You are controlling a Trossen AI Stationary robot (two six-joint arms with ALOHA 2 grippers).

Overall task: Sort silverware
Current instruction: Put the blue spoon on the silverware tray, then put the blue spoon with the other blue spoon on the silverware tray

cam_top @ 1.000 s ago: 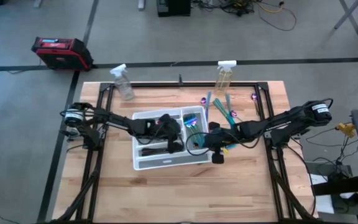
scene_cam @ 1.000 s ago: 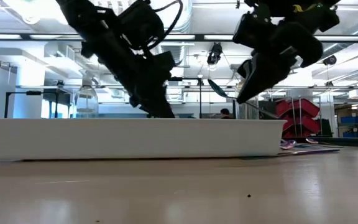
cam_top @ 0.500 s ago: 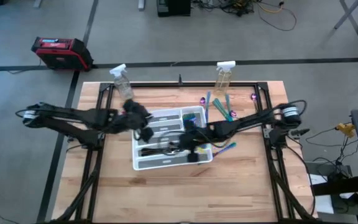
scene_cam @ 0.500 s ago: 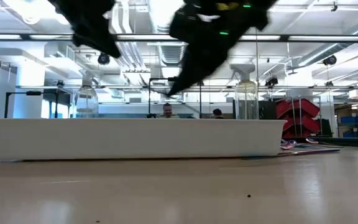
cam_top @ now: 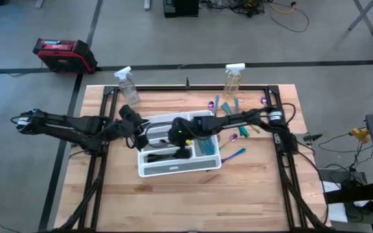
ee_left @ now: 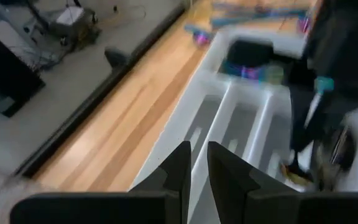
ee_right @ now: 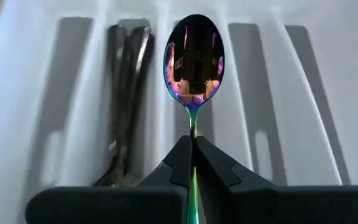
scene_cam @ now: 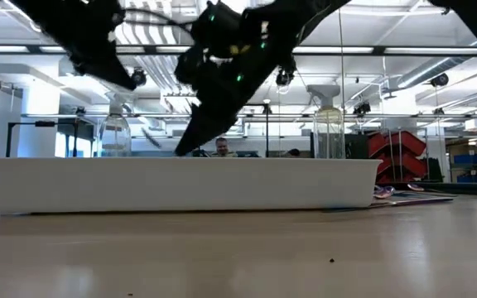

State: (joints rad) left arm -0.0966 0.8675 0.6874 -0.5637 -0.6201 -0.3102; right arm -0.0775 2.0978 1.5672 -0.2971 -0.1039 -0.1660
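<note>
Two spray bottles [cam_top: 127, 85], one tray [cam_top: 173, 169].

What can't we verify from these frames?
- Tray contents: low view, near wall hides them.
- Whether the left gripper holds anything: left wrist view, nothing visible between the narrowly parted fingers.
- Loose utensils on table: high view, too small to name.

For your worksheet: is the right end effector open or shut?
Shut: the right end effector pinches the iridescent spoon by its handle above the white tray.
</note>
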